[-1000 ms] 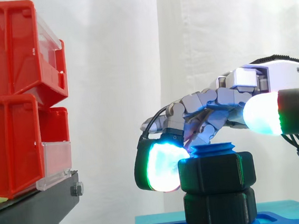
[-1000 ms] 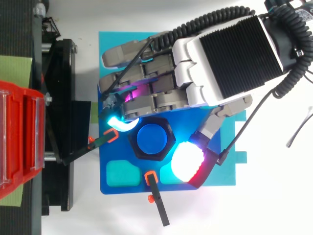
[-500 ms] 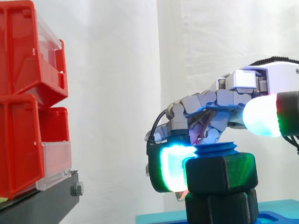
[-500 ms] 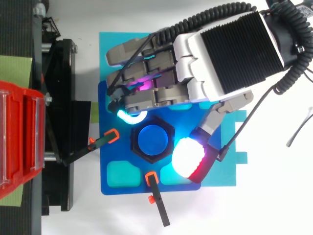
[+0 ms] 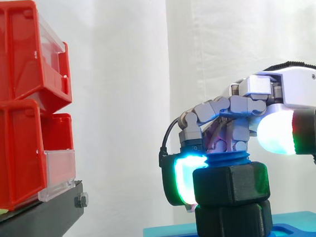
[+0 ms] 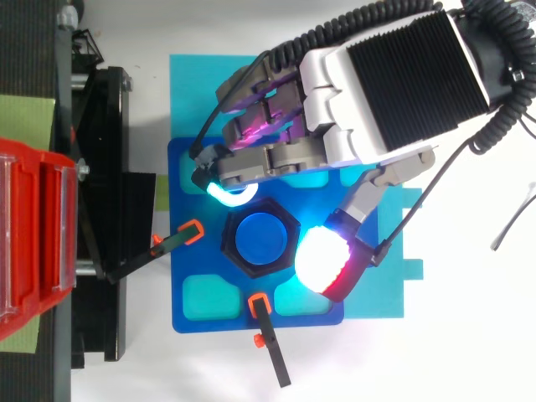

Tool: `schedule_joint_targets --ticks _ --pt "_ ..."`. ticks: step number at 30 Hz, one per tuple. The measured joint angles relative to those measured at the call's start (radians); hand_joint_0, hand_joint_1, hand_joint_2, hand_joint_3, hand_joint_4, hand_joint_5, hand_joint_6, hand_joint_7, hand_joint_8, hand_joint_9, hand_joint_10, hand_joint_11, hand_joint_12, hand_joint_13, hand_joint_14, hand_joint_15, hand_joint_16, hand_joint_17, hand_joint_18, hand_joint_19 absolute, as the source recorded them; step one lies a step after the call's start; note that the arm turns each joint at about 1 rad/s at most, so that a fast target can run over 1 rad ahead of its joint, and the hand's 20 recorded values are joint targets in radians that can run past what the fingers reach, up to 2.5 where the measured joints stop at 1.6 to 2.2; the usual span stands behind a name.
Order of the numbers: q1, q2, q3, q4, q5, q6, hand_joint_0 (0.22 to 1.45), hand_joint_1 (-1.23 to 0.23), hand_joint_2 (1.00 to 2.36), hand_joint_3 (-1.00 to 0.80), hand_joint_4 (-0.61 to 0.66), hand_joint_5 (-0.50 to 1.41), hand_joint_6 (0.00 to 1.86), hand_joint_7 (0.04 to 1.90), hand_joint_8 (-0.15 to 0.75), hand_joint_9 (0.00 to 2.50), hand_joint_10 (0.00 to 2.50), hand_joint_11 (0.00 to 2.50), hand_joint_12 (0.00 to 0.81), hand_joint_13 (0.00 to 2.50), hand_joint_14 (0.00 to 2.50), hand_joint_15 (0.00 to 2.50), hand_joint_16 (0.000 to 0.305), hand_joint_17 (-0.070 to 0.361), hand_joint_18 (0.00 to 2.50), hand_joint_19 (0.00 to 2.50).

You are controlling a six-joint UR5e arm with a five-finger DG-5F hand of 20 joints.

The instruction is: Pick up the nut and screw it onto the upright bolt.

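Nut [image 5: 230, 184] is threaded on the upright bolt [image 6: 261, 239], about mid blue plate [image 6: 180, 268], with a few thread ridges showing above it. Hand [image 6: 377, 92] is closed round the nut with fingers curled. The cyan fingertip [image 5: 180, 178] sits flat on the flank facing the plate's upper-left corner, and the thumb pad [image 6: 321, 258] is at the flank facing the lower-right corner.

Change over the last second:
- The fingertip has moved in from being angled off the nut's corner, and is now square against the flank.
- The thumb pad has dropped a little and closed in.
- Nut height on the bolt looks the same, with the same amount of thread showing. I can't confirm any rotation of the hex.

My read is that this is a re-grip between turns, not thread progress.

What each view adds:
- **Side view:** shows the stack. A second black hex [image 5: 232, 221] sits under the nut with no visible gap at the seam, so the nut may already be near bottomed out. The thumb pad also looks slightly above the nut's top face here, so thumb contact is unconfirmed.
- **Top view:** hides the lower hex but shows the pads on opposite flanks and the bolt centred in the nut.
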Motion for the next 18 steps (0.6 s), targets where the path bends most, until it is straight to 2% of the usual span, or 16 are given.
schedule_joint_targets --ticks 8,18 --pt "-0.002 0.000 0.000 0.010 -0.001 0.000 0.54 -0.29 1.00 -0.50 0.05 0.07 0.65 1.14 0.208 1.72 0.01 0.16 0.105 1.24 0.00 0.07 0.011 0.024 1.01 0.43" --pt "-0.015 0.000 0.000 0.013 -0.003 0.001 0.54 -0.27 1.00 -0.50 0.05 0.07 0.66 1.13 0.214 1.74 0.01 0.18 0.114 1.25 0.00 0.07 0.012 0.027 1.03 0.44"
